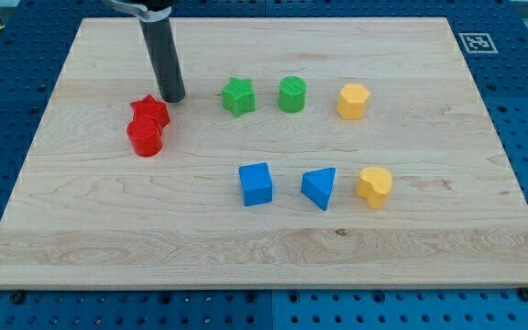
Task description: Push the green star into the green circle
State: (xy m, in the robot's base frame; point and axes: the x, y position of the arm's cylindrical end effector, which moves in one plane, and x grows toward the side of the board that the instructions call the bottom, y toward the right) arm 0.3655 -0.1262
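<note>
Pale wood board (273,243) lies on a blue pegboard table (7,312), seen from above & slightly in front. Arm has no fingers, so nothing spread or pinched: just a straight dark rod coming down from the view's top left. My tip (174,98) rests on the board in the upper left area, just at the upper right edge of the red star (150,111); can't tell whether it touches it.

Red star sits directly above the red cylinder (144,137), the two touching or almost so, forming a tight pair at the view's left.

Green star (238,96) is to the right of the tip, w/ a clear strip of bare wood between them. Just right of it, near but apart, stands the green circle (292,94), a short round cylinder. Further right in the same row, a yellow hexagon-like block (353,101), apart from the green circle.

Lower row, below & slightly right of the green pair: blue cube (256,183), then blue triangle (320,187), then yellow heart-like block (374,186), each separate from its neighbour, roughly evenly spaced.

Small black-and-white marker tag (476,41) sits at the board's top right corner.
</note>
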